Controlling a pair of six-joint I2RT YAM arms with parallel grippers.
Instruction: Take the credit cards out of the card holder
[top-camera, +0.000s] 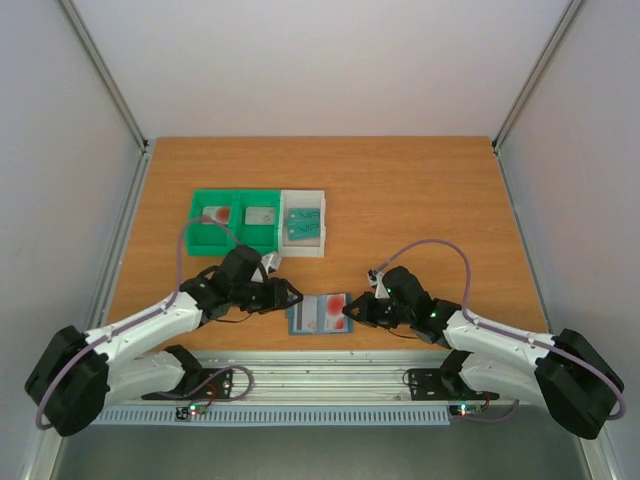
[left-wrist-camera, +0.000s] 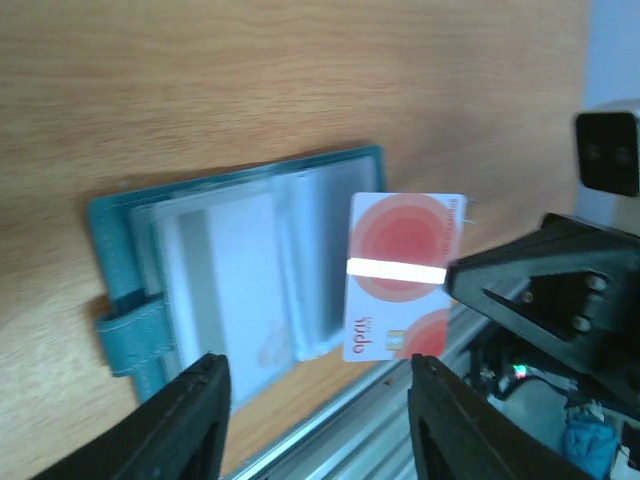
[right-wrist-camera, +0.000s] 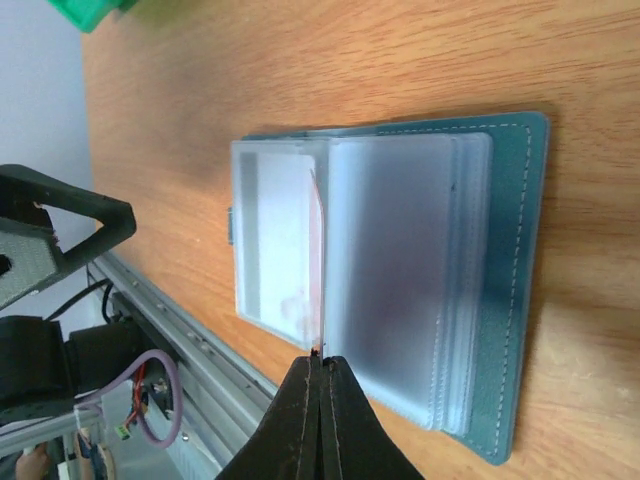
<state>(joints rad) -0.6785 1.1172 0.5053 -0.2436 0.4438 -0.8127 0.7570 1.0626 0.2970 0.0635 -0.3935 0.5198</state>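
The card holder (top-camera: 312, 318) lies open on the wood by the table's front edge, its frosted sleeves facing up (left-wrist-camera: 215, 265) (right-wrist-camera: 400, 290). My right gripper (top-camera: 354, 311) (right-wrist-camera: 322, 366) is shut on a credit card (left-wrist-camera: 403, 275), pale with red round marks. It holds the card over the holder's right half. In the right wrist view that card (right-wrist-camera: 318, 260) shows edge-on above the fold. My left gripper (top-camera: 291, 295) (left-wrist-camera: 318, 390) stands open just left of the holder, with nothing between its fingers.
A green tray (top-camera: 236, 236) and a white tray (top-camera: 303, 250) stand side by side at the back left, each compartment holding a card. The metal rail (top-camera: 330, 378) runs along the front edge, right below the holder.
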